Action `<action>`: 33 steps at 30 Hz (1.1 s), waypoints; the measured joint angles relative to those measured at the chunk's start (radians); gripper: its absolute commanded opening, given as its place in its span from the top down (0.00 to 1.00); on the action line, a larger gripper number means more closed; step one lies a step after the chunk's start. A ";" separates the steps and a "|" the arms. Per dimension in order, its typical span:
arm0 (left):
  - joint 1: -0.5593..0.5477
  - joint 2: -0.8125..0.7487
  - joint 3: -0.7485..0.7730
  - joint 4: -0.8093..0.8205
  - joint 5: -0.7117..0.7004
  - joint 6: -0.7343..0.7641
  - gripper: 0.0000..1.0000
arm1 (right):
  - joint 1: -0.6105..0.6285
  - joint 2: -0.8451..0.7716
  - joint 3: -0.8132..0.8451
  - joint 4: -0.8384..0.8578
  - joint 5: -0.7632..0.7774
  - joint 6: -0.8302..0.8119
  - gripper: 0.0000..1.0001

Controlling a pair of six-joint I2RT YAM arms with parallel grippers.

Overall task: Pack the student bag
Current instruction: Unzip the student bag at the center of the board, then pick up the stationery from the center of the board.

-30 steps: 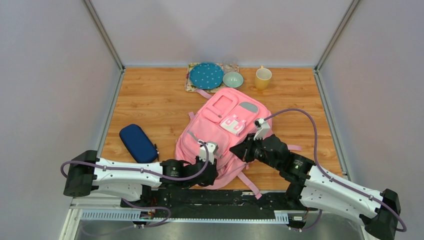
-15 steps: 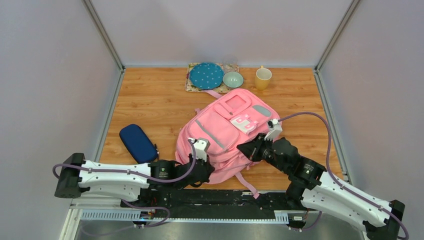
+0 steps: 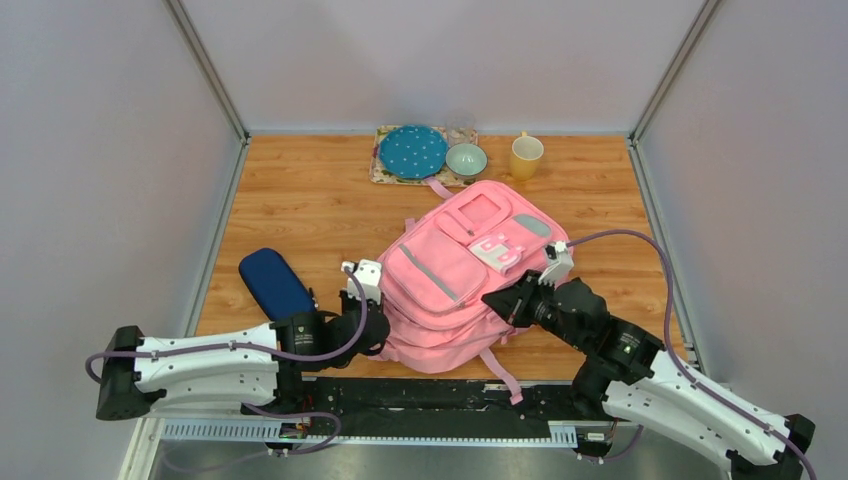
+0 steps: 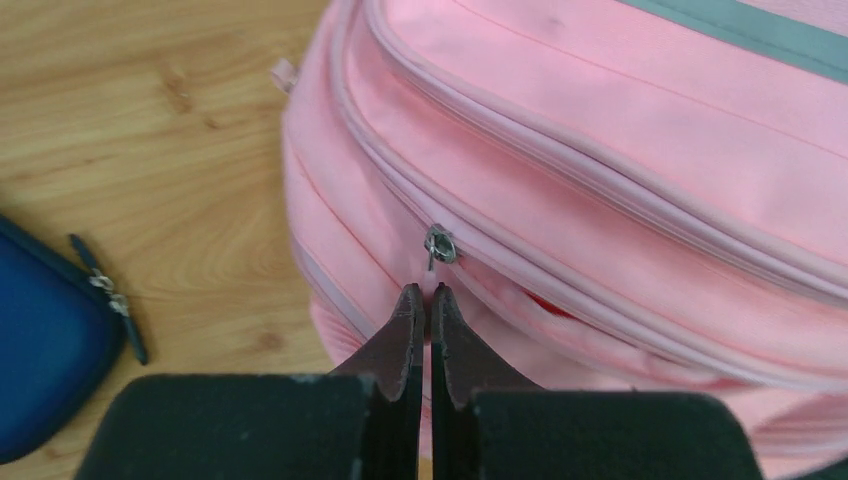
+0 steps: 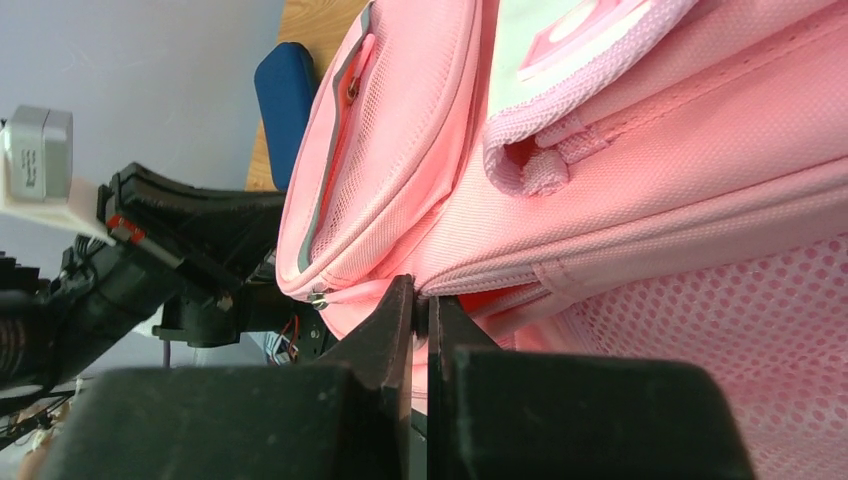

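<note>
The student bag [image 3: 450, 275] is a large pink backpack lying front up on the wooden table [image 3: 300, 200], with grey zip trims and a white-pink patch [image 3: 496, 250]. My left gripper [image 3: 377, 325] is at the bag's near left side. In the left wrist view it [image 4: 428, 293] is shut on the pink pull tab just below a metal zip slider [image 4: 438, 246]. A slit of red lining [image 4: 545, 305] shows beside it. My right gripper [image 3: 498, 300] is at the bag's near right side, and in the right wrist view it [image 5: 422, 292] is shut on the bag's seam edge [image 5: 520, 270].
A navy-blue zip pouch [image 3: 273, 284] lies left of the bag, close to my left arm; it also shows in the left wrist view [image 4: 40, 345]. At the back stand a blue dotted plate [image 3: 413, 151], a green bowl [image 3: 466, 158], a clear glass [image 3: 461, 127] and a yellow mug [image 3: 526, 157].
The bag has turned and slid right. My left gripper has moved left along the bag's near edge. My right gripper has shifted slightly right, still holding.
</note>
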 measured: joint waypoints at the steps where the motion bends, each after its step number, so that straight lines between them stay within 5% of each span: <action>1: 0.026 0.000 0.000 -0.002 -0.001 0.023 1.00 | -0.002 -0.008 0.000 -0.005 -0.004 -0.001 1.00; 7: 0.164 -0.015 -0.017 0.031 0.034 0.146 0.99 | -0.022 -0.027 0.000 -0.020 -0.033 -0.003 1.00; 9: 0.185 -0.021 -0.029 0.049 0.059 0.175 0.88 | -0.026 -0.009 0.005 -0.023 -0.035 -0.003 1.00; 10: 0.198 -0.020 -0.031 0.055 0.074 0.187 0.70 | -0.027 0.001 0.011 -0.025 -0.035 -0.003 1.00; 12: 0.219 -0.010 -0.032 0.064 0.091 0.211 0.59 | -0.035 0.061 0.039 -0.031 -0.034 -0.018 1.00; 14: 0.243 0.003 -0.032 0.064 0.098 0.222 0.37 | -0.057 0.106 0.064 -0.037 -0.039 -0.042 1.00; 16: 0.264 0.014 -0.032 0.064 0.112 0.229 0.25 | -0.123 0.172 0.111 -0.055 -0.069 -0.090 1.00; 19: 0.291 0.010 -0.032 0.058 0.130 0.228 0.22 | -0.253 0.240 0.145 -0.061 -0.124 -0.169 0.98; 20: 0.301 0.003 -0.032 0.054 0.136 0.226 0.22 | -0.295 0.255 0.152 -0.072 -0.136 -0.195 0.93; 24: 0.345 -0.060 -0.032 0.031 0.154 0.211 0.21 | -0.355 0.256 0.154 -0.104 -0.160 -0.245 0.43; 27: 0.378 -0.116 -0.034 0.003 0.156 0.192 0.20 | -0.352 0.198 0.154 -0.157 -0.178 -0.229 0.22; 33: 0.492 -0.164 -0.034 -0.063 0.167 0.177 0.19 | -0.352 -0.089 0.148 -0.232 -0.185 -0.125 0.18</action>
